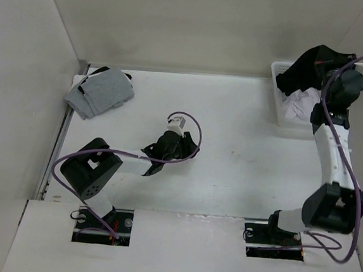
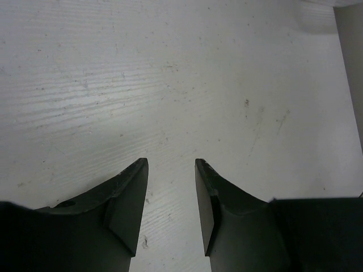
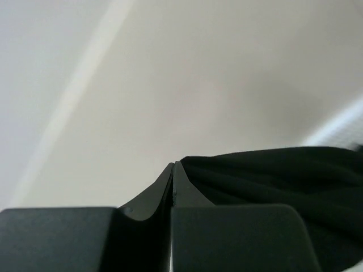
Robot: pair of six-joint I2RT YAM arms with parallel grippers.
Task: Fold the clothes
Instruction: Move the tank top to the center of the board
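The clothes, a black top (image 1: 305,69), hang bunched over the basket at the far right. My right gripper (image 1: 322,58) is raised there and shut, with the black fabric (image 3: 272,175) draping from its closed fingertips (image 3: 173,165); the pinch point itself is hidden. My left gripper (image 1: 167,149) hovers low over the middle-left of the table. Its fingers (image 2: 127,192) stand open with only bare tabletop between them (image 2: 171,164).
A white basket (image 1: 278,97) at the back right holds crumpled white garments (image 1: 298,107). A stack of folded grey garments (image 1: 103,91) lies at the back left corner. Walls close in the table on the left, back and right.
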